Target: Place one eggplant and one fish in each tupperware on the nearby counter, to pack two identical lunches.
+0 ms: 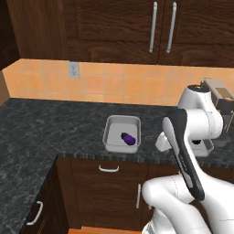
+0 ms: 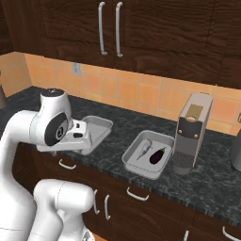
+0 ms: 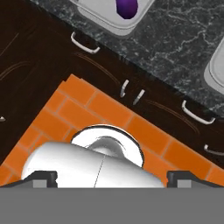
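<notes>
Two tubs on the counter [image 1: 55, 123]. Left tub [image 1: 121, 133], centre of the left base view, has just the violet eggplant [image 1: 129, 138] in it. Right tub [image 2: 148, 153], middle of the right base view, holds a fish [image 2: 143, 149] and the dark eggplant [image 2: 158, 155] side by side, right next to the coffee machine [image 2: 190, 132]. Gripper [image 3: 112, 180] sits at the bottom of the hand view with fingers spread wide, holding nothing (looking down at the orange floor [image 3: 109, 118] and cabinet fronts).
</notes>
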You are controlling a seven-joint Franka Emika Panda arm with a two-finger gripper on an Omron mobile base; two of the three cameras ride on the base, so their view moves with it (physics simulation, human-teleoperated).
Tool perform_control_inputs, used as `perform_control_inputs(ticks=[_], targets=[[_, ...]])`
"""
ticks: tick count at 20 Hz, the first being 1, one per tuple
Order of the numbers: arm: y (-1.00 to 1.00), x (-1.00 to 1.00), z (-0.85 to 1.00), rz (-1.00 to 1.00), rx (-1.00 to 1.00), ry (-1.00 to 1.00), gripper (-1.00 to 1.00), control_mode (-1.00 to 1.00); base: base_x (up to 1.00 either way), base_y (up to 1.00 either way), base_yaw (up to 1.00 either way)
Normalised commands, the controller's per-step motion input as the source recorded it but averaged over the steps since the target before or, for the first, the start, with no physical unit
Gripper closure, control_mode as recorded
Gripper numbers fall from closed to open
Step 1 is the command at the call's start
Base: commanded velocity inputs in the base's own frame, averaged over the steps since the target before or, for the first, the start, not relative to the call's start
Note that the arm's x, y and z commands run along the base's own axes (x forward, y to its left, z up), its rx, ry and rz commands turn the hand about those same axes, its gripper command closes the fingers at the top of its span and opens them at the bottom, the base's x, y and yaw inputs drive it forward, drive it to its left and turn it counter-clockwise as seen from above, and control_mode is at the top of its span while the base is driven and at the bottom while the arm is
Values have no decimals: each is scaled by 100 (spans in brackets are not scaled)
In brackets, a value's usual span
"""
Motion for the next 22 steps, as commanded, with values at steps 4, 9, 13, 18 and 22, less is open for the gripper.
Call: perform_control_inputs(ticks=[4,9,13,18,22], targets=[[-1,-14,0,0,0,0,-100,-100,0,0,0],[0,0,0,0,0,0,-100,100,-14,-9,-4],[0,0,0,0,0,0,-100,100,-87,-62,-28],[0,0,0,0,0,0,-100,100,-20,-59,-49],[0,0,0,0,0,0,-100,100,0,-83,-70]])
